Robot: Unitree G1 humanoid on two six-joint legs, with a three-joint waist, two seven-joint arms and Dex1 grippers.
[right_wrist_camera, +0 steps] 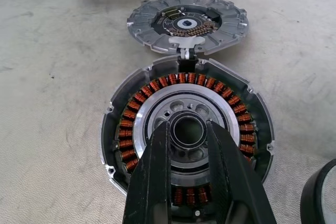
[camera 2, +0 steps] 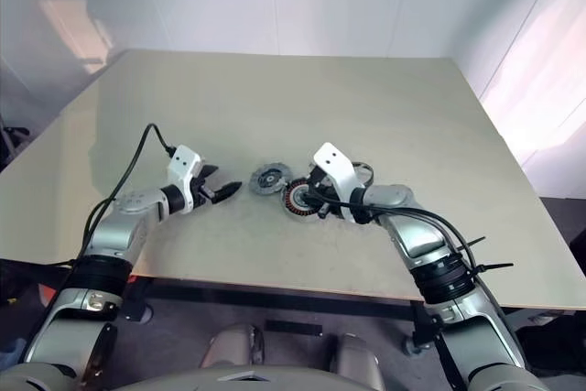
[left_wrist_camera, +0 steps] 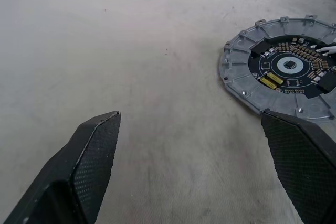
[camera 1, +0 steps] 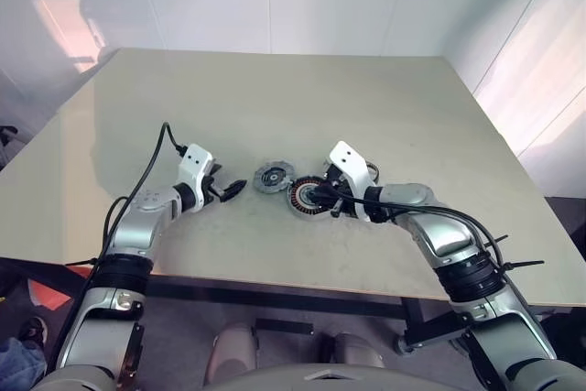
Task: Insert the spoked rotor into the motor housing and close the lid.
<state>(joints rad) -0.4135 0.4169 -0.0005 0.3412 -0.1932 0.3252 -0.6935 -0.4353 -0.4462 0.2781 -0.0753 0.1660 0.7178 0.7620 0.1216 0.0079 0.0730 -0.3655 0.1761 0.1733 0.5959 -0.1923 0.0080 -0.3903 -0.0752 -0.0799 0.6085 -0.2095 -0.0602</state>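
The motor housing (right_wrist_camera: 126, 129) lies open on the table (camera 1: 366, 98), near the front edge and about in the middle. Its ring of copper windings is uncovered, and inside the ring I see a silver part with round holes around a centre hub, not a spoked face. So I judge that the spoked rotor is not yet inserted and that this first step is the one in hand.

The right gripper (right_wrist_camera: 186, 124) hangs over the centre hub of the housing. Its fingers stand only a little apart, with a narrow gap, and something is probably pinched between them. Just beside the housing, on its right and a little farther, a dark round rim (right_wrist_camera: 321, 195) shows partly. It may be the spoked rotor, but too little of it is visible to be sure.

The lid (left_wrist_camera: 247, 77) lies flat just to the left of the housing and a little farther, circuit side up, joined to it by a short white connector (right_wrist_camera: 186, 43). The left gripper (camera 1: 231, 190) waits to the left of the lid, fingers spread wide and holding nothing.

The next move probably calls for taking the rotor, holding it level over the hub and lowering it straight. After that, the lid must be turned over onto the housing without straining the connector.
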